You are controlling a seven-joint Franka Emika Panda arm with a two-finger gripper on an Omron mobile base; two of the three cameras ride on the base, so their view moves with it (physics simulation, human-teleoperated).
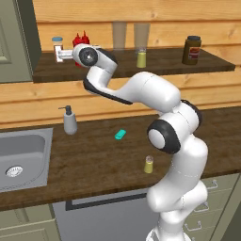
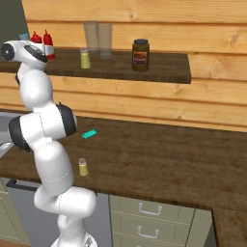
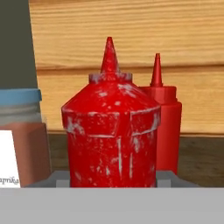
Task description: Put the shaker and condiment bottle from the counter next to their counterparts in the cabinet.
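Observation:
The condiment bottle (image 3: 111, 135), squat and red with a short cone cap, stands between my gripper's (image 3: 113, 178) fingertips, which are shut on it at the left end of the cabinet shelf (image 1: 164, 68). It is also visible above my hand as the condiment bottle (image 1: 76, 39) (image 2: 36, 37). Just behind and to its right stands the slim red counterpart bottle (image 3: 164, 118) (image 1: 85, 36). The shaker (image 1: 148, 164) (image 2: 83, 167) stands upright on the counter near the front edge. Its counterpart shaker (image 1: 141, 59) (image 2: 85, 59) sits mid-shelf.
A clear jar with a blue lid (image 3: 19, 135) (image 1: 57, 45) stands close on the bottle's left. Two glasses (image 1: 119, 34) and a brown jar (image 1: 191, 50) share the shelf. On the counter are a soap dispenser (image 1: 70, 121), a small teal object (image 1: 120, 134) and the sink (image 1: 21, 160).

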